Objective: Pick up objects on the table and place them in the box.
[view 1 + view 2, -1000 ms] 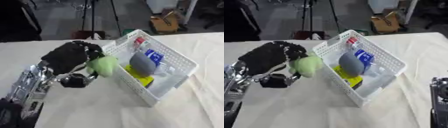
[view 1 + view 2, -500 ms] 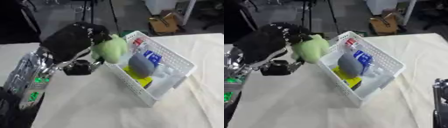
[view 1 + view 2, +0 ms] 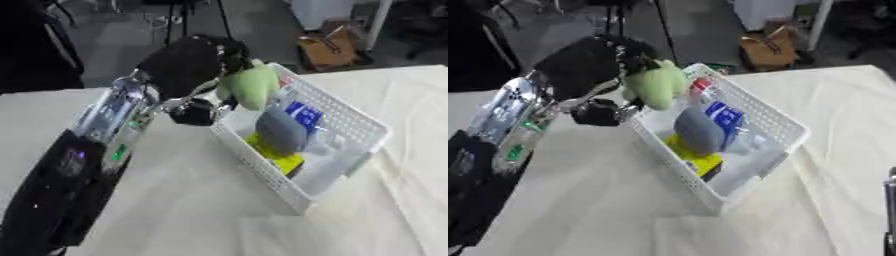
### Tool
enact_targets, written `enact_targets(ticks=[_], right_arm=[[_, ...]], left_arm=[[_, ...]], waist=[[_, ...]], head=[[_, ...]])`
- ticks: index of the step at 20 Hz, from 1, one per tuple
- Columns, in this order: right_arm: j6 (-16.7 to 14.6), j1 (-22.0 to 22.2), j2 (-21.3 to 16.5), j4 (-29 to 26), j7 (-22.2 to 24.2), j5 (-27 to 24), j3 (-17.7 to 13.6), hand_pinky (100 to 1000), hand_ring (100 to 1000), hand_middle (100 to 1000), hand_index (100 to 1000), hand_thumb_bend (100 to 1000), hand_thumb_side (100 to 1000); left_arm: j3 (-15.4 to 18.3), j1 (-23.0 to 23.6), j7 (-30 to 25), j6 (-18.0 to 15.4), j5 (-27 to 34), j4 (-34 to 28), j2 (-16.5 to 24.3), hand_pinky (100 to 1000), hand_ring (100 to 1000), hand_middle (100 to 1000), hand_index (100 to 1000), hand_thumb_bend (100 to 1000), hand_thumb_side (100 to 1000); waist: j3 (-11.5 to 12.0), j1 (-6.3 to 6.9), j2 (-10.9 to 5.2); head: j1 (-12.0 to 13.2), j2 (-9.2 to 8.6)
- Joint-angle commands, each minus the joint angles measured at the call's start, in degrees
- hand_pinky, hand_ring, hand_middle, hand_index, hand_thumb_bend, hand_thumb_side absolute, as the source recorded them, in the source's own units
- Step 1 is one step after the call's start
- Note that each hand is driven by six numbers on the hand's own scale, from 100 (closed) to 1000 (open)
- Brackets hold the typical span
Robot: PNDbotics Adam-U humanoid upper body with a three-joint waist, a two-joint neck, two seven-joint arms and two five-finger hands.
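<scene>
The table (image 3: 201, 210), under a cream cloth, fills the lower part of the frame and runs off at the right. Across the left side the left arm (image 3: 96, 145) rises from the lower left corner toward the upper middle, black with a silver forearm.

The box (image 3: 350, 131) is a white slotted basket lying askew right of centre, one end near the top middle, the other toward the lower right. Inside it lie a grey rounded thing (image 3: 280, 131), a blue packet (image 3: 304, 115) beside it, something yellow (image 3: 278, 156) beneath, and a bit of red (image 3: 703, 86) at the upper end.

The left hand (image 3: 188, 65), upper middle, has its fingers curled round a pale green soft toy (image 3: 252, 87), which hangs clear of the table at the box's upper-left end, just over the rim and just up and left of the grey thing in the view. Whether it touches the rim cannot be told.

The right hand shows only as a dark sliver at the lower right edge of the right eye view; its fingers cannot be told.

The step in hand looks like the carry into the box. The next move calls for bringing the toy a little further right over the free space, lowering it and letting the fingers spread.
</scene>
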Motion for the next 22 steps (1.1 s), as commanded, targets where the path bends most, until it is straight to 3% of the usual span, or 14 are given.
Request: enact_targets(ticks=[1,9,11,13,14,16,18,21,22], right_arm=[[-0.39,-1.12,0.06,-0.96,0.11,-0.66,0.27,773,703,617,777,100,866],[-0.88,-2.07,0.54,-0.96,0.47,-1.17,0.76,773,703,616,777,100,865],[-0.97,-2.28,0.6,-0.96,0.57,-1.24,0.86,773,703,616,777,100,868],[-1.0,-2.36,0.61,-0.96,0.64,-1.3,0.91,773,704,616,777,100,867],[-1.01,-2.36,0.61,-0.96,0.66,-1.34,0.93,773,704,616,776,100,866],[-1.01,-2.31,0.59,-0.96,0.71,-1.44,0.97,773,704,616,776,100,866],[-1.05,-2.3,0.6,-0.96,0.77,-1.52,1.05,773,704,616,776,100,864],[-1.08,-2.31,0.6,-0.96,0.8,-1.59,1.07,773,704,616,776,100,864],[-1.08,-2.31,0.6,-0.96,0.8,-1.6,1.06,773,704,616,776,100,863]], left_arm=[[1.29,-2.62,2.76,-0.34,-1.87,4.65,-0.43,688,775,788,485,100,329],[2.82,-5.9,12.28,-0.83,-6.62,14.78,-1.62,678,770,787,498,100,333],[3.08,-6.66,14.34,-0.92,-7.85,16.97,-1.71,683,786,805,621,100,357],[3.28,-7.16,15.5,-1.19,-8.99,18.6,-1.78,685,790,808,650,100,361],[3.24,-7.28,15.71,-1.42,-9.52,19.17,-1.77,714,856,877,998,163,411],[2.85,-7.54,13.99,-2.78,-11.01,20.04,-1.73,720,872,891,1000,194,435],[2.75,-7.69,11.97,-4.17,-12.03,20.04,-1.85,747,933,964,1000,336,532],[2.93,-7.75,10.91,-4.89,-12.56,19.47,-1.9,756,944,974,1000,373,559],[2.97,-7.77,10.87,-4.92,-12.61,19.32,-1.91,790,991,1000,1000,522,671]], waist=[[-0.23,-0.48,-0.71],[-1.47,-0.29,0.18],[-1.83,-0.23,0.33],[-2.0,-0.18,0.39],[-2.03,-0.15,0.41],[-2.03,-0.08,0.43],[-2.08,0.01,0.49],[-2.2,0.08,0.53],[-2.23,0.1,0.54]], head=[[0.74,-0.93],[1.64,-2.1],[1.83,-2.4],[1.95,-2.49],[1.95,-2.51],[1.89,-2.53],[1.9,-2.58],[1.9,-2.7],[1.9,-2.71]])
